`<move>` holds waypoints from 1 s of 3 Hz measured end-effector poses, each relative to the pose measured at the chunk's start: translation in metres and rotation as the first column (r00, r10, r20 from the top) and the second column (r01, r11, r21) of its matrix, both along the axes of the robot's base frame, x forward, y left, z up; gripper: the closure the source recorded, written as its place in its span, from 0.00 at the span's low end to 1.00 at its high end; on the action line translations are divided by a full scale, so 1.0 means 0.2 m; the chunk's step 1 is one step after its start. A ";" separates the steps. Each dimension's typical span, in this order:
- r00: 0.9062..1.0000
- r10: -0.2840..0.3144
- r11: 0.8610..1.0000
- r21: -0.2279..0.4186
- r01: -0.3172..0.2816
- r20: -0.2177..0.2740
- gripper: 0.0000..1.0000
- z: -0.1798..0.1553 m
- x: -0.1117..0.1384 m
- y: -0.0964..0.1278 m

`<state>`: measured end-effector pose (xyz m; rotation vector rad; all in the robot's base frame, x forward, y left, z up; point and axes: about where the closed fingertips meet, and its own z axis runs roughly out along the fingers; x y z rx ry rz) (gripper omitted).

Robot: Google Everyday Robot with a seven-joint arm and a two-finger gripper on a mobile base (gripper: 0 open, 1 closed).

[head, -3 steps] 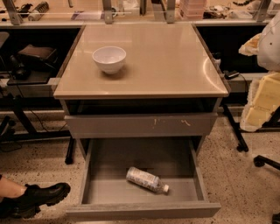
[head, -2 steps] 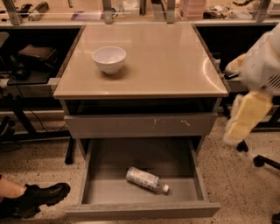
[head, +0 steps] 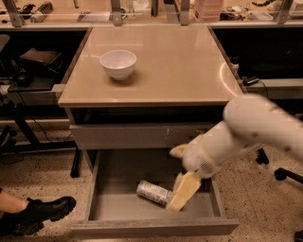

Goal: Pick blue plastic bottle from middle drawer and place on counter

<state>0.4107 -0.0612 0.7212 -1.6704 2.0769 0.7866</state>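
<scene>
The blue plastic bottle [head: 153, 192] lies on its side on the bare grey floor of the open middle drawer [head: 113, 215], its right end hidden behind the arm. My white arm reaches in from the right, and the gripper [head: 182, 191], with pale yellow fingers, hangs over the drawer right beside the bottle's right end. The beige counter [head: 180, 66] above holds a white bowl [head: 118, 63] at its left.
A shallower grey drawer front [head: 128, 135] sits shut above the open one. A person's black shoe [head: 40, 215] rests on the speckled floor at the lower left. A cluttered bench [head: 47, 12] runs along the back. Chair casters [head: 279, 172] stand at the right.
My arm has swung from the far right edge leftward and down, bringing the gripper over the open drawer next to the bottle. The bottle and bowl have not moved.
</scene>
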 end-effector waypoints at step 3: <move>0.990 -0.087 0.991 0.095 0.098 -0.111 0.00 -0.66 0.02 0.33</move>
